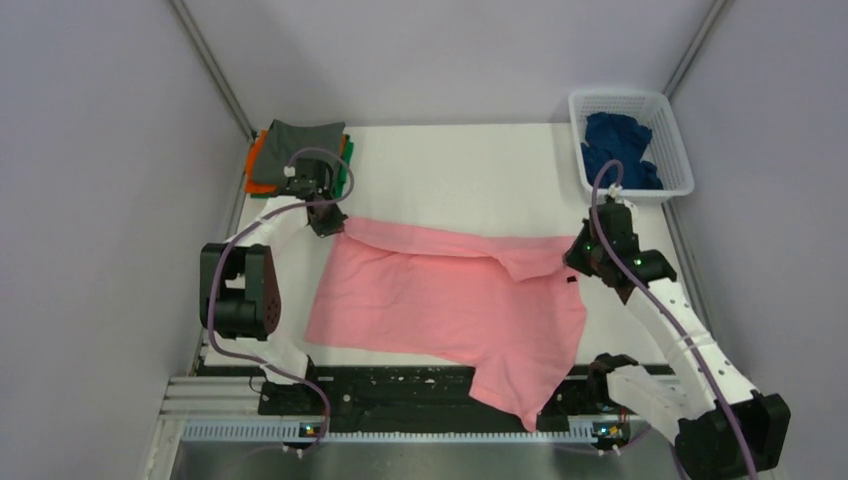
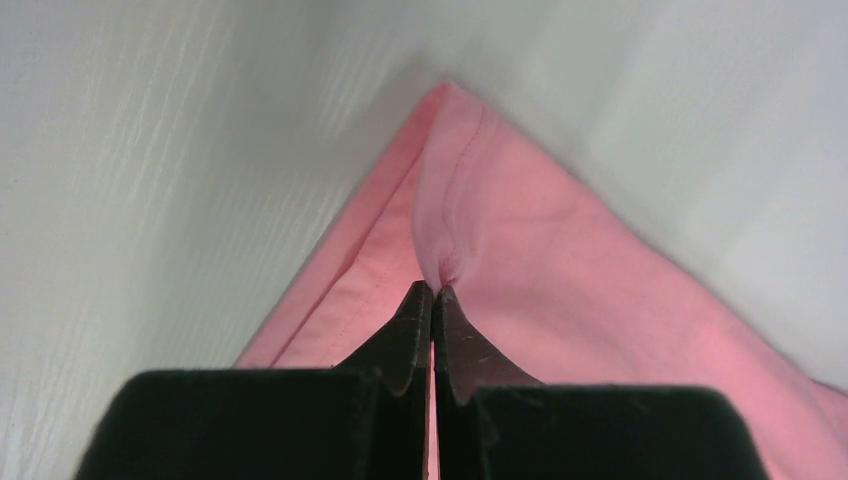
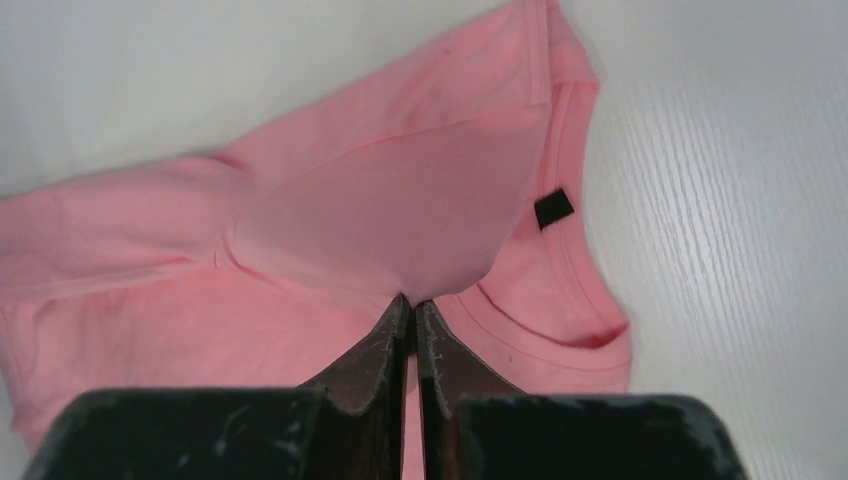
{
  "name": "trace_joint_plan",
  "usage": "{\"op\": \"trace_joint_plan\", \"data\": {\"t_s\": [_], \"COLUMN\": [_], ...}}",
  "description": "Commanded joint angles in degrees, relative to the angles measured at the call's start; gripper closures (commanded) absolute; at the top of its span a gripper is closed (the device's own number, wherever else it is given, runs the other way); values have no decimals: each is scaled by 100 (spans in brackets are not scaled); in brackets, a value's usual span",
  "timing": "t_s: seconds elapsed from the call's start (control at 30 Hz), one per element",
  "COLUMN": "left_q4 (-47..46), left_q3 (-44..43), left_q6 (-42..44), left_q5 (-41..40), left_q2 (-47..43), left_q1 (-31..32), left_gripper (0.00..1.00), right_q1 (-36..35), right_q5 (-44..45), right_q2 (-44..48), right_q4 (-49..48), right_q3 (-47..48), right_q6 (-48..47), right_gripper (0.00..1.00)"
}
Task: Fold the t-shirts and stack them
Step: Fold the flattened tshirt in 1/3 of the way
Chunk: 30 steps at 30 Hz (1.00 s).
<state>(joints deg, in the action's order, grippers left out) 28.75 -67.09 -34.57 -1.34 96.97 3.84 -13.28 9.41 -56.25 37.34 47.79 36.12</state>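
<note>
the left gripper [image 2: 433,290] is closed, its two dark fingers pinching a small pucker of the pink t-shirt [image 1: 440,300] just inside a hemmed corner. how much cloth sits between the pads is hidden by the fingers themselves. the right gripper [image 3: 410,300] is also closed on the pink t-shirt, nipping the edge of a folded-over flap beside the collar [image 3: 560,330]; a sliver of pink shows in the thin gap between its fingers.

nearest the arm bases, one corner of the pink t-shirt hangs past the near edge of the table [image 1: 460,170] and lies over the black rail [image 1: 400,385] – its tip comes to a point there. the rest is spread across the middle of the table between the two arms, with its far edge turned back on itself in a long band from one gripper to the other. a small black label [image 3: 553,208] shows inside the neckline. the sleeves are hard to pick out among the folds.

at the far left corner is a stack: a grey t-shirt [image 1: 305,138] on top, an orange t-shirt [image 1: 257,165] showing at its left edge and a green t-shirt [image 1: 345,175] at its right – the left arm's wrist covers the stack's near side, so their order is unclear. at the far right a white lattice basket [image 1: 672,150] holds a crumpled navy t-shirt [image 1: 615,145], partly screened by the basket wall.
</note>
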Motion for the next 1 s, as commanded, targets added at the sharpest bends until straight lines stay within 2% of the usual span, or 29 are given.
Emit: {"op": "trace_joint_plan", "data": {"t_s": [0.0,0.07,0.17,0.2,0.3,0.33,0.37,0.4,0.53,0.7,0.83,0.97], "left_q4": [92,205,394,494,808,902,1021,1127,1348,650,-37,-296], "left_q3": [136,171,198,186,104,56,-40,-146,-473,-316,-150,-262], "left_q6": [-6,-19,-41,-52,-117,-132,-153,-163,-172,-112,-79,-178], "left_q5": [-84,-152,-382,-494,-868,-988,-1112,-1162,-952,162,1299,1463], "left_q2": [-432,-433,-431,-442,-484,-498,-510,-514,-649,-743,-185,569], "left_q1": [-23,-23,-23,-21,-23,-23,-23,-23,-11,169,267,267], "left_gripper": [100,100,100,97,60,50,25,4,1,1,1,2], "right_q1": [3,-51,-93,-93,-94,-96,-90,-95,-93,-89,-93,-87], "right_q5": [-516,-642,-664,-611,-327,-251,-235,-232,-284,-536,-553,-576], "right_q2": [577,830,1109,1176,1260,1232,1169,1062,451,-350,-1388,-2341], "right_q4": [643,679,747,786,746,656,553,441,-13,-1073,-1542,-2090], "right_q3": [-629,-997,-1316,-1353,-1271,-1208,-1158,-1093,-827,-772,-520,-214], "right_q6": [409,593,689,667,540,456,354,245,-22,-90,9,-38], "right_gripper": [88,73,57,53,33,23,13,7,1,1,1,1]}}
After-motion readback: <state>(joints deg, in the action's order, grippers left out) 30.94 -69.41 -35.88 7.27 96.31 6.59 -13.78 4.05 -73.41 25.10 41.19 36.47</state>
